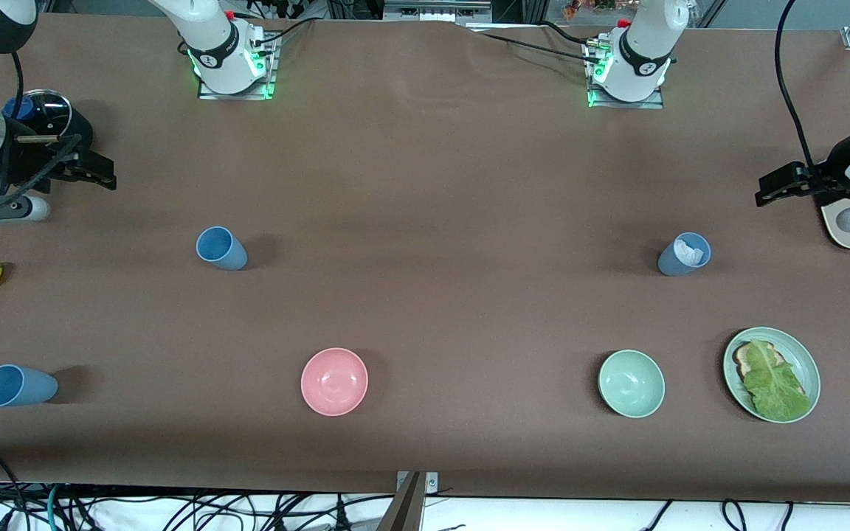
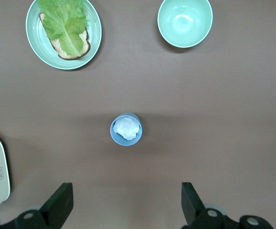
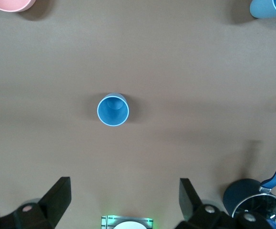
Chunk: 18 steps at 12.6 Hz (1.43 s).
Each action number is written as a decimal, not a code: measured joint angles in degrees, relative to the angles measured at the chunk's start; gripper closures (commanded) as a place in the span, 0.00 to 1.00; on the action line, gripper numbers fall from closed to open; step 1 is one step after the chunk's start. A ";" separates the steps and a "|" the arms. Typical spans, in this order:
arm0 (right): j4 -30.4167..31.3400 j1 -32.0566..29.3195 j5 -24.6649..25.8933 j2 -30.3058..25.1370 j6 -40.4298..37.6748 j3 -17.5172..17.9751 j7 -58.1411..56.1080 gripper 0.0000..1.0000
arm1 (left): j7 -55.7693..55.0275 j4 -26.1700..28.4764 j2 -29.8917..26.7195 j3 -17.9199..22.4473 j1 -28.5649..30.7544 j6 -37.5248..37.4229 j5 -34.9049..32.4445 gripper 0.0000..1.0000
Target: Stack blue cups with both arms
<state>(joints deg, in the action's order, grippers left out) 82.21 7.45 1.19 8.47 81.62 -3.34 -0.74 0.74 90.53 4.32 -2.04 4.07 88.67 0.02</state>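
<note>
Presently three blue cups [image 1: 221,248] [image 1: 683,254] [image 1: 18,386] upright, apart; left gripper [image 2: 124,206], right gripper [image 3: 123,204] spread wide, holding nothing, above table.

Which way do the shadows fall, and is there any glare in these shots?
Front view: soft shadows spread from each blue cup toward the middle of the table; green light glows at both arm bases. Left wrist view: a small highlight shines inside the pale green bowl. Right wrist view: evenly lit, no glare.

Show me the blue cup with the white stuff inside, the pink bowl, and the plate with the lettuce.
blue cup with white stuff [image 2: 126,129], left wrist view, on the white wad inside it.
pink bowl [image 1: 334,381], front view, on its inner bottom.
plate with lettuce [image 1: 807,358], front view, on its bare green rim.
</note>
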 measured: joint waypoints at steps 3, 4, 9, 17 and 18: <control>-0.01 0.03 0.09 -0.01 0.14 0.01 0.35 0.00 | 0.02 -1.26 0.25 0.31 0.39 -0.26 0.00 0.00; -0.01 0.03 0.09 0.00 0.21 0.01 0.35 0.00 | 0.02 -2.58 0.68 0.45 0.44 -1.32 0.00 0.00; 0.03 0.26 0.09 0.03 0.16 0.24 0.35 0.00 | 0.07 -6.09 3.15 0.42 0.44 -3.63 0.00 0.00; 0.32 0.68 0.09 0.09 0.04 0.40 0.35 0.00 | 0.10 -6.18 3.19 -0.04 0.15 -5.03 0.00 0.00; 0.32 0.70 0.09 0.09 0.03 0.40 0.35 0.00 | 0.10 -6.18 3.18 -0.04 0.15 -5.03 0.00 0.00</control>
<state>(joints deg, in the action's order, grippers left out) 82.53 8.14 1.28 8.56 81.65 -2.94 -0.39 0.85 84.34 7.51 -2.08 4.22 83.64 0.02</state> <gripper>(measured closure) 0.000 0.000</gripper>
